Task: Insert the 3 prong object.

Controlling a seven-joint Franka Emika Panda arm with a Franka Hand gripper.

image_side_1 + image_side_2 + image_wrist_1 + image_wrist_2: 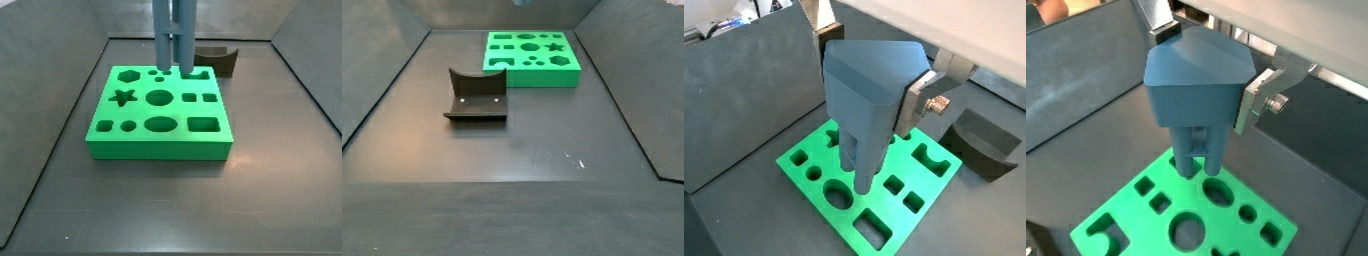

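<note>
We start at the gripper (1207, 95), which hangs well above the green block (160, 135). Its silver finger (1264, 95) presses flat against the side of the blue 3 prong object (1197, 85); the opposite finger is in view on the other side of the piece, so we judge the jaws are closed on its wide upper body, held about as wide as that body. The piece hangs upright with its prongs (171, 40) pointing straight down, which keeps them parallel to the holes they must enter.

In a side view the prong tips are still well above the block, not yet lined up with the three small round holes (160, 73). Holding the head high leaves the prongs free of the fingers, so they should be able to go down without the gripper meeting the block.

Moving outward, the block's other cut-outs — the star (124, 97), the large circle (159, 97), the oval (160, 124) and the squares — lie nearer the front and are all empty. The fixture (476, 96) stands on the floor (516, 150) close to the block, and the bin walls (751, 85) rise around the block with a margin of open floor. We judge there is ample room for a straight descent once the prongs are lined up; the risk is only a slight misalignment at the hole rims.
</note>
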